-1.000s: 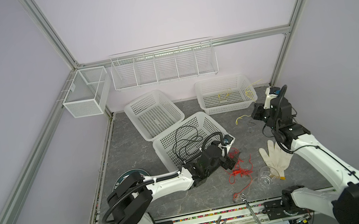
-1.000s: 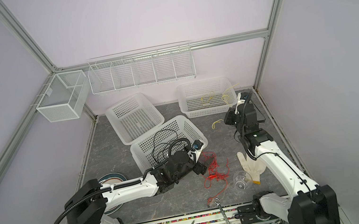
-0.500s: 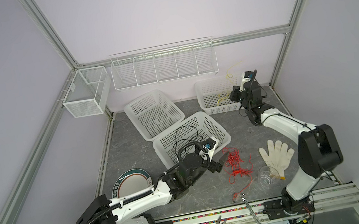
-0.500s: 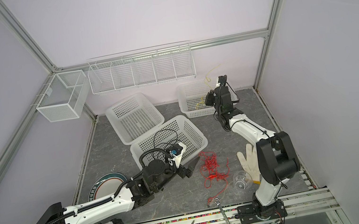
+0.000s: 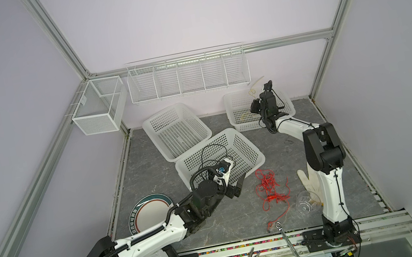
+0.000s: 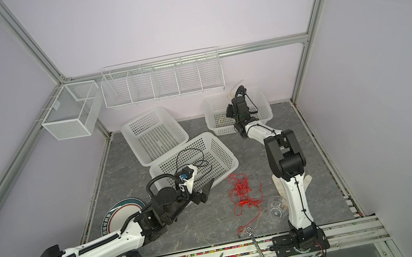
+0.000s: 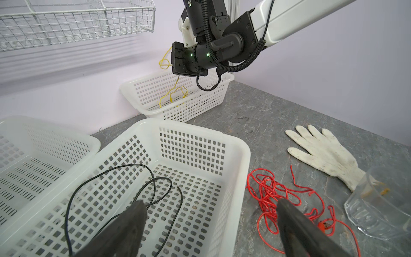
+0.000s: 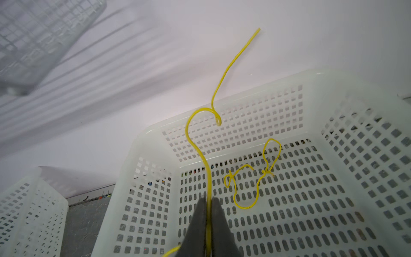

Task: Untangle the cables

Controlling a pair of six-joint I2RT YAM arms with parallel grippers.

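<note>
The right arm rises from its base at the near edge, bends at the elbow and reaches back over the far basket (image 8: 255, 93) by the rear wall, wrist tipped down toward it. The right gripper (image 8: 208, 200) has its fingers pinched almost together on a yellow cable (image 8: 201, 153), which runs up between them, kinks into a small loop and pokes out above the basket's rim; a second yellow cable (image 8: 256, 189) lies knotted on the basket floor. The left arm stretches low across the table (image 7: 266, 115), and the left gripper (image 7: 210, 203) hangs with its fingers spread wide and nothing between them (one finger over the near basket (image 7: 243, 155), the other over the floor beside it). A black cable (image 7: 165, 178) curls inside that basket. The red cable (image 7: 266, 189) lies in a loose tangle on the table just beside it, near a white glove (image 7: 322, 153).
</note>
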